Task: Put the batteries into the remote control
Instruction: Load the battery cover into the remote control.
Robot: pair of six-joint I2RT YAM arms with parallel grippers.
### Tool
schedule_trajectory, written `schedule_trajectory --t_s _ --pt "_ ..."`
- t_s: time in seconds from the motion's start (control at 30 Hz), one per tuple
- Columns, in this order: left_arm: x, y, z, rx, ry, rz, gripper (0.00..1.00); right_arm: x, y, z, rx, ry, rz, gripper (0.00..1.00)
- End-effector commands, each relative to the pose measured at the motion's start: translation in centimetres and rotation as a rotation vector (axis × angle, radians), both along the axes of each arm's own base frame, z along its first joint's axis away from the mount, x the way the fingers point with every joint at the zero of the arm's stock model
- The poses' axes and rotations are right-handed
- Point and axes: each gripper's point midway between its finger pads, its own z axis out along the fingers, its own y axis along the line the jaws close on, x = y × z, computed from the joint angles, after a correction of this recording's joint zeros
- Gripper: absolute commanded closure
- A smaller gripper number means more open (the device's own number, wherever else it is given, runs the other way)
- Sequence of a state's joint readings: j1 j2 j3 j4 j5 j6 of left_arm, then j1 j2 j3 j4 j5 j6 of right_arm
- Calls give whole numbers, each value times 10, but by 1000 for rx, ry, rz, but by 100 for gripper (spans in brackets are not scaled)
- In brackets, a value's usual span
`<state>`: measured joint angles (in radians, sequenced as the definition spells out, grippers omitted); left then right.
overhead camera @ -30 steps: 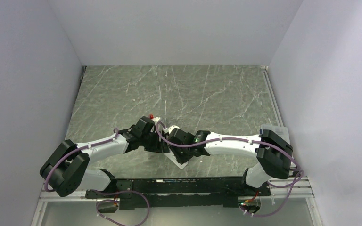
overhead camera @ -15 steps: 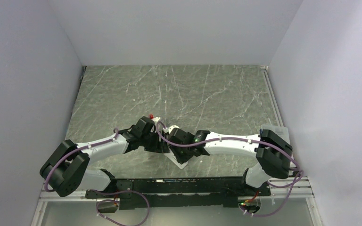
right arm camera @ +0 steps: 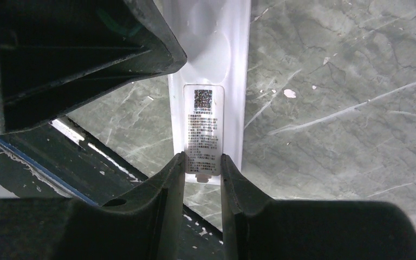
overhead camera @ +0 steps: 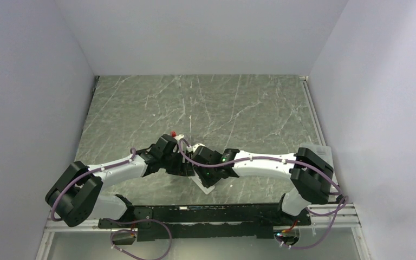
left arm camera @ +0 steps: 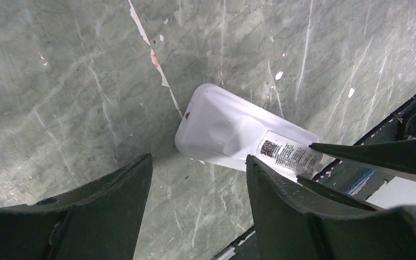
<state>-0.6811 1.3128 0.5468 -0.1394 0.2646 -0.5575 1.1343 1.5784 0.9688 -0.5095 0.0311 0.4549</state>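
One slim white rectangular plastic remote control (left arm camera: 222, 130), label (right arm camera: 203, 130) up, mid-frame. Left gripper (left arm camera: 197, 160) — spread wide above it. Right gripper (right arm camera: 202, 158) — narrow gap at the lower label end, grip unclear. Suggested: steady the body, then open its back squarely.

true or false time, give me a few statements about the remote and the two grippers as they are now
1. The remote lies flat on the table with its printed label facing up. True.
2. The left gripper is shut on the remote. False: its jaws are wide open and grip nothing.
3. The right gripper has its fingertips at the label end of the remote. True.
4. The remote is black. False: it is white.
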Motion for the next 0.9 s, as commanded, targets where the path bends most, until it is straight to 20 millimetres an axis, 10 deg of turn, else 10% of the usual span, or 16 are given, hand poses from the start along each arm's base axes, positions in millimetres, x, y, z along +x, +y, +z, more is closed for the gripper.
schedule_trajectory --t_s 0.0,0.87 --pt "-7 6 -8 23 12 -17 30 11 15 14 50 -25 -23 79" --pt "-8 7 -6 15 3 -19 30 14 11 10 11 -14 -80 64"
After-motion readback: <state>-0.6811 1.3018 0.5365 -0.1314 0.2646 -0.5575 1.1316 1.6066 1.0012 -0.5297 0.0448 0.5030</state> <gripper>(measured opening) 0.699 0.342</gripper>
